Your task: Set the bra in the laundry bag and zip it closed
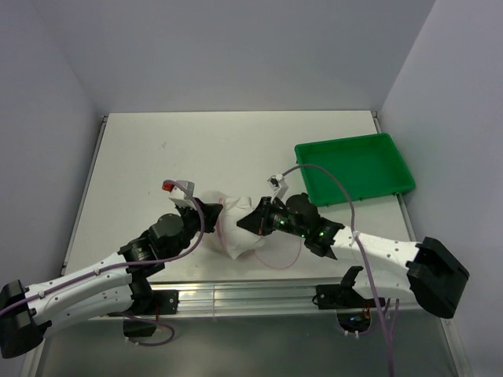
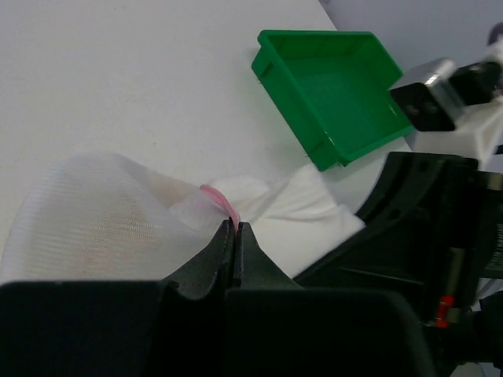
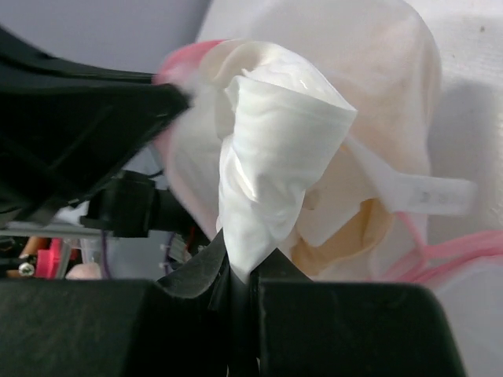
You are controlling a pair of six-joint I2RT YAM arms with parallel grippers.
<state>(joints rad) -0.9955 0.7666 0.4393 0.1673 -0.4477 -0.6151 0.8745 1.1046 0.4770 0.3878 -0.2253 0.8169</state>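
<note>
White translucent mesh laundry bag (image 1: 229, 232) lies lower centre of the top view, the tan-beige fabric bra (image 2: 118, 228) showing through it. The left gripper (image 2: 236, 229) is clenched on the pink zipper band (image 2: 216, 196). The right gripper (image 3: 240, 271) pinches the bra's white fabric, probably to push the bra into the bag.

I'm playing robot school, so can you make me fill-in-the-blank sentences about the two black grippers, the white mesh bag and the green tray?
1. The left gripper is shut on the ____ zipper band of the white mesh laundry bag.
2. The right gripper pinches a fold of the bra's ____ fabric.
3. The green plastic tray lies on the table on the robot's ____ side of the bag.
Missing words: pink; white; right.
</note>
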